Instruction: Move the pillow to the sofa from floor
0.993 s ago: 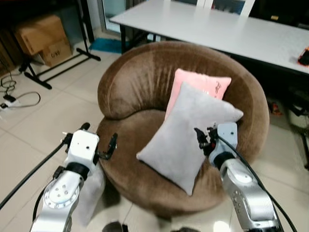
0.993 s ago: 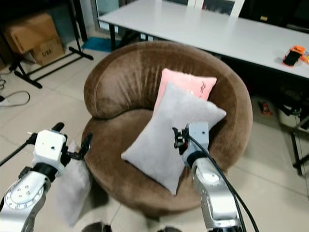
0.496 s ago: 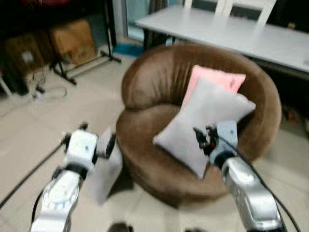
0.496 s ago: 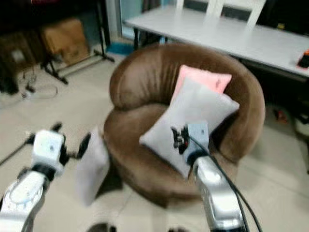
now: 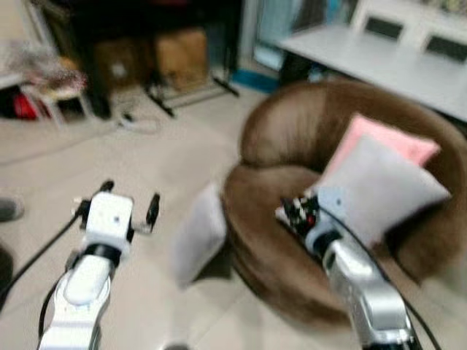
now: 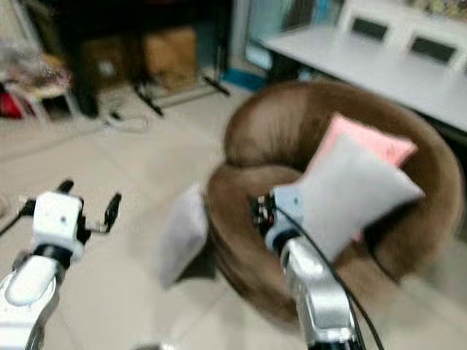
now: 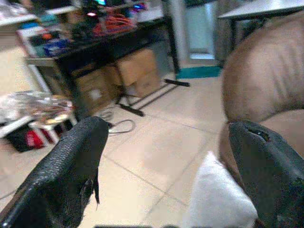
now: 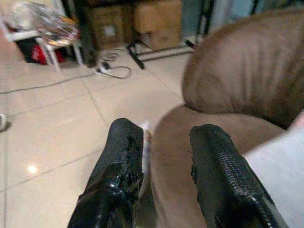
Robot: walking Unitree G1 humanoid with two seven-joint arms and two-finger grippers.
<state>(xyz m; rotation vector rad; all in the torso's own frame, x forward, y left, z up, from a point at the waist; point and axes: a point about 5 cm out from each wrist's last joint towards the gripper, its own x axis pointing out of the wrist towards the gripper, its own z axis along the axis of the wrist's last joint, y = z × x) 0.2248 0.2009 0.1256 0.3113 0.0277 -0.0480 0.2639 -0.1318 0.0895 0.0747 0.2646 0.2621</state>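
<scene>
Both silver arms reach forward, left gripper [image 5: 130, 203] with jaws spread wide, right gripper [image 8: 164, 156] jaws parted, empty.

Plush brown velvety sofa [image 5: 292, 131], soft grey cloth pillow [image 5: 198, 232], glossy tiled floor [image 5: 146, 168].

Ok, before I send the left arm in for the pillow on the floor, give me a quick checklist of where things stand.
1. Floor pillow located, leaning against the brown sofa: ok.
2. Left tool open, nothing between its fingers: ok.
3. Left tool at the pillow: not ok, it hangs short of it.
4. Right tool empty, fingers apart, over the sofa's seat: ok.
5. Room on the seat: cannot tell; a grey pillow and a pink pillow take the right side.
6. Head views sharp enough to aim: not ok, both are blurred.
</scene>
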